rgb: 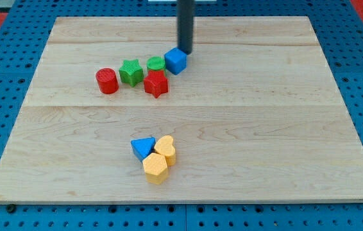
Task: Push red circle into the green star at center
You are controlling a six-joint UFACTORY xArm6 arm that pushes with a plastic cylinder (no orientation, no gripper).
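The red circle (106, 81) stands on the wooden board at the view's left of centre. The green star (131, 72) sits just to its right, a small gap between them. A green circle (156, 64), a red star (156, 84) and a blue cube (176, 61) crowd the star's right side. My tip (185, 51) comes down from the view's top and rests at the blue cube's upper right corner, far right of the red circle.
A blue triangle (143, 147), a yellow heart (165, 148) and a yellow hexagon (155, 168) cluster near the view's bottom centre. The wooden board (265, 128) lies on a blue pegboard; its edges run along all four sides of the view.
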